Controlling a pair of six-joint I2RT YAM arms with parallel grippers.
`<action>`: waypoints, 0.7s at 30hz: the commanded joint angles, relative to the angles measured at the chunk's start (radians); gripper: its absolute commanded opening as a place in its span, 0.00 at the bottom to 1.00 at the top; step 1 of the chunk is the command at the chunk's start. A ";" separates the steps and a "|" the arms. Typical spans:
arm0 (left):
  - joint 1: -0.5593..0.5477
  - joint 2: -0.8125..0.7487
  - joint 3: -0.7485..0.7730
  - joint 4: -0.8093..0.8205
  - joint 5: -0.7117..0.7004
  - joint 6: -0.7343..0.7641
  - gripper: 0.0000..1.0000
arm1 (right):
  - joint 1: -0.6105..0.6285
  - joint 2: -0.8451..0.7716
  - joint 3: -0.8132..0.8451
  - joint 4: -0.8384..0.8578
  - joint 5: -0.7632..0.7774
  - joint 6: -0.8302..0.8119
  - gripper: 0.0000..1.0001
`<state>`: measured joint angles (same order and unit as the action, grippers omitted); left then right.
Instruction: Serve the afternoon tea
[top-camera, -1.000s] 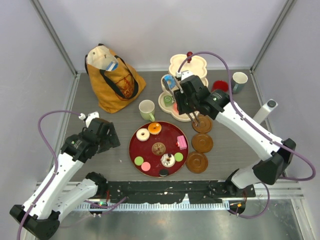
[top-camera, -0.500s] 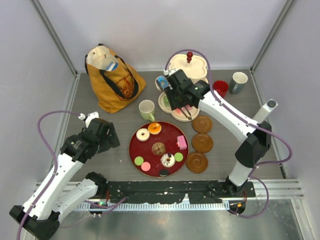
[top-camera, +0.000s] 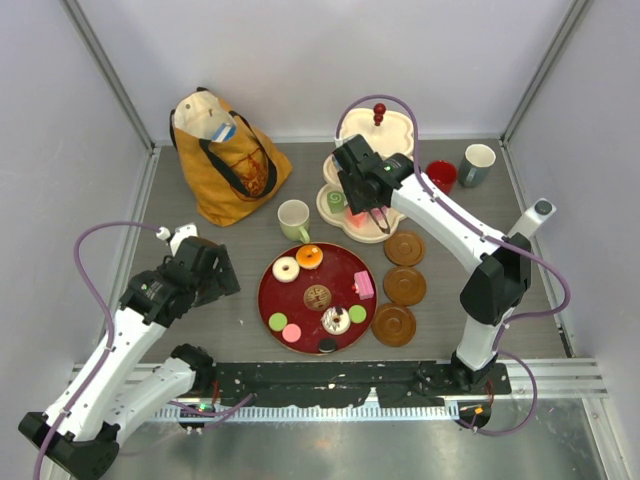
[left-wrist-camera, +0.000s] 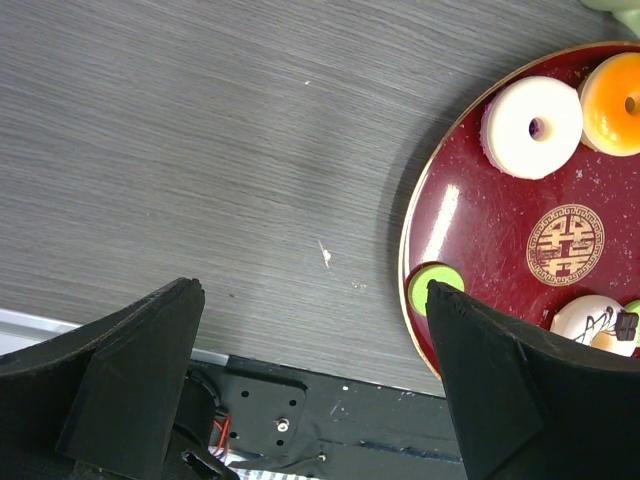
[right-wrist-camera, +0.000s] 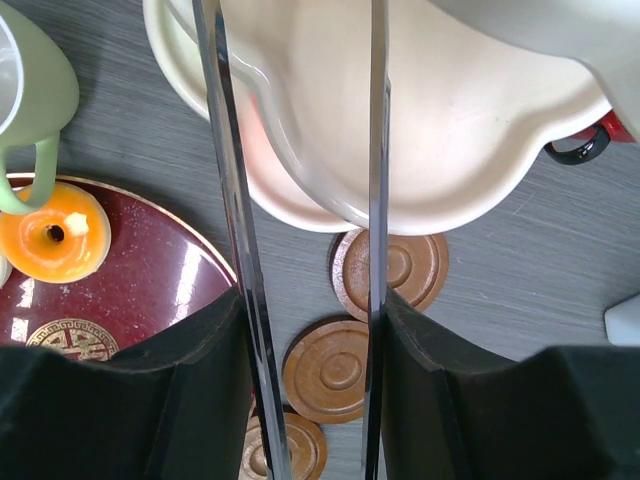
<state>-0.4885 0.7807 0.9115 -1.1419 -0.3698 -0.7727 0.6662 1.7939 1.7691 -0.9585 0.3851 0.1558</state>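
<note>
On the round red tray lie a white donut, an orange donut and macarons (green and pink). The pale green mug stands just beyond the tray. The left claw gapes wide over the worktop. The right claw hangs over the cream tiered stand, its fingers partly apart; I cannot tell whether it grips anything.

Top external camera: fixed above and behind the arm bases, looking down over the whole grey wood-grain table. Left wrist camera: close, facing down past the left gripper; the round dark-red lacquered tray lies to its right. Right wrist camera: close, facing down past the right gripper; this view shares that tray and the orange-iced toy donut with the left wrist view.
</note>
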 joint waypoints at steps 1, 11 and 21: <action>0.004 -0.009 -0.003 0.024 0.002 0.018 1.00 | -0.004 -0.005 0.036 0.006 0.040 0.004 0.51; 0.005 -0.005 -0.003 0.022 0.002 0.018 1.00 | -0.004 -0.036 0.039 0.006 0.014 0.001 0.64; 0.005 -0.003 -0.003 0.022 0.003 0.019 1.00 | -0.004 -0.079 0.021 0.024 -0.029 -0.007 0.65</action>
<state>-0.4885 0.7807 0.9115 -1.1419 -0.3695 -0.7723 0.6651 1.7931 1.7691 -0.9661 0.3733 0.1555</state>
